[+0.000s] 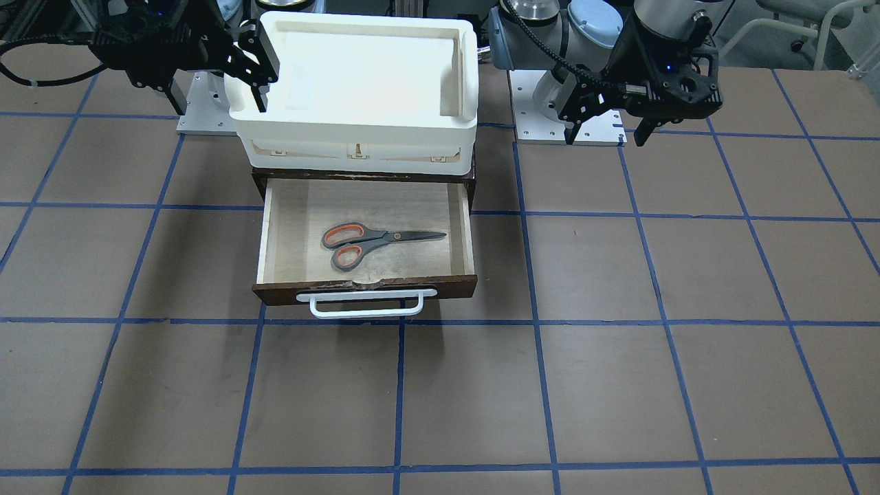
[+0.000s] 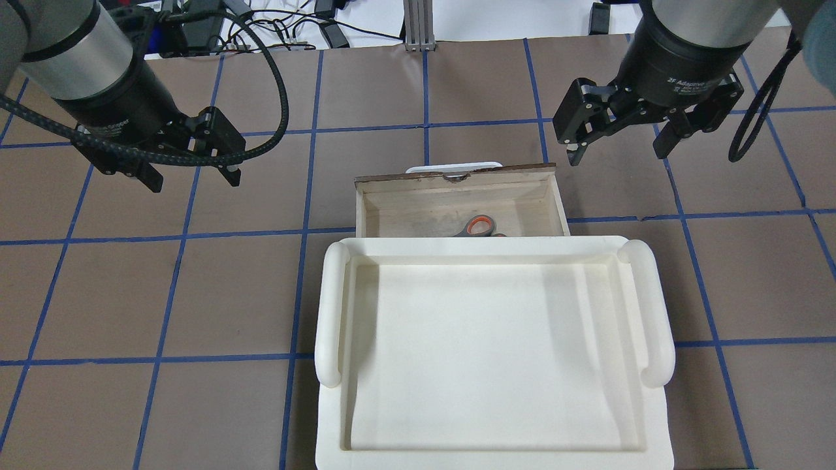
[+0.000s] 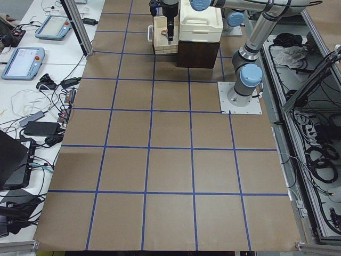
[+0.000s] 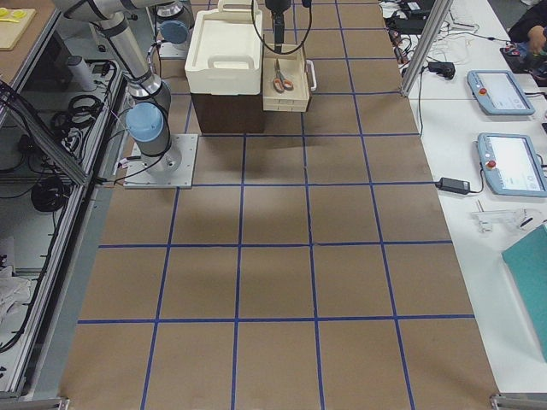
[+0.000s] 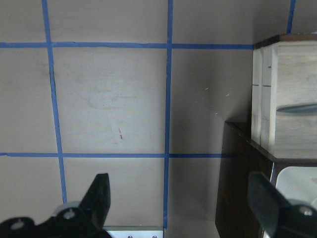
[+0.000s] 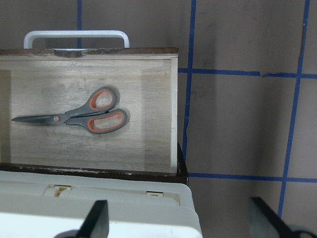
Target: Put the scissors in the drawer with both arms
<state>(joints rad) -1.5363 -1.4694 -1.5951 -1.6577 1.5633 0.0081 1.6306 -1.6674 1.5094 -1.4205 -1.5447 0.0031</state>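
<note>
scissors (image 1: 378, 242) flat in drawer (image 1: 462, 234), light, stiff; pinch near pivot imo. left end effector (image 2: 194, 179), right end effector (image 2: 617, 153): wide open, empty.

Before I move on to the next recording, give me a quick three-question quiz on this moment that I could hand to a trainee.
1. True or false: the scissors lie flat inside the open drawer.
2. Pick one. The left gripper is: A) shut on the scissors, B) open and empty, off to the side of the drawer, C) shut on the drawer's front.
3. Short answer: what does the right gripper hold?

Key: 1 true. 2 B. 3 nothing; it is open and clear of the drawer.
</note>
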